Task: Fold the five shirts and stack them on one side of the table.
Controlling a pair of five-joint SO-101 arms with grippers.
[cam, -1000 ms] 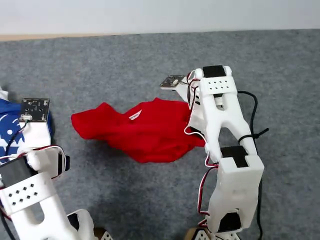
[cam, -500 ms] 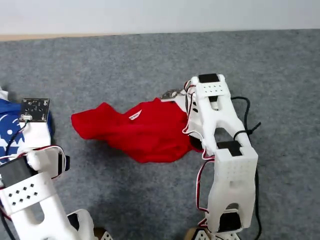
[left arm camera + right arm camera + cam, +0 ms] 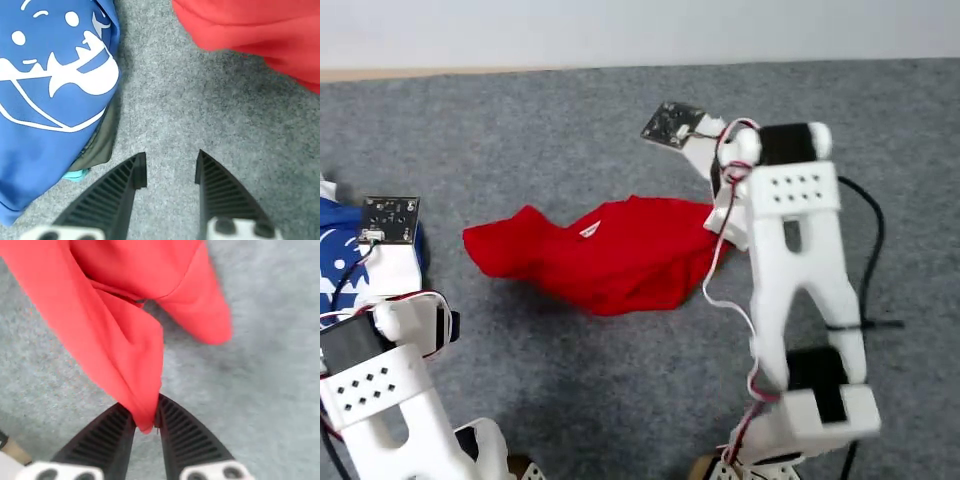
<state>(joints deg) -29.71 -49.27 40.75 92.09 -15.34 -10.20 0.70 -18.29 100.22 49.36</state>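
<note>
A crumpled red shirt (image 3: 605, 258) lies in the middle of the grey table. My right gripper (image 3: 146, 424) is shut on an edge of the red shirt (image 3: 125, 330), holding that edge lifted at the shirt's right end, under the right arm (image 3: 790, 230). At the left edge of the table lies a folded blue shirt (image 3: 340, 255) with a white print, on top of other folded cloth. My left gripper (image 3: 167, 167) stands open over bare carpet between the blue shirt (image 3: 45, 95) and the red shirt (image 3: 255, 30).
The grey carpet-like table top (image 3: 520, 120) stretches to a pale wall at the back. Bare surface lies behind and to the right of the red shirt. The left arm's base (image 3: 380, 390) stands at the front left.
My right arm dipped onto the red shirt's right edge, then rose with it pinched; the right side of the shirt has lifted and pulled tighter. The left arm kept still.
</note>
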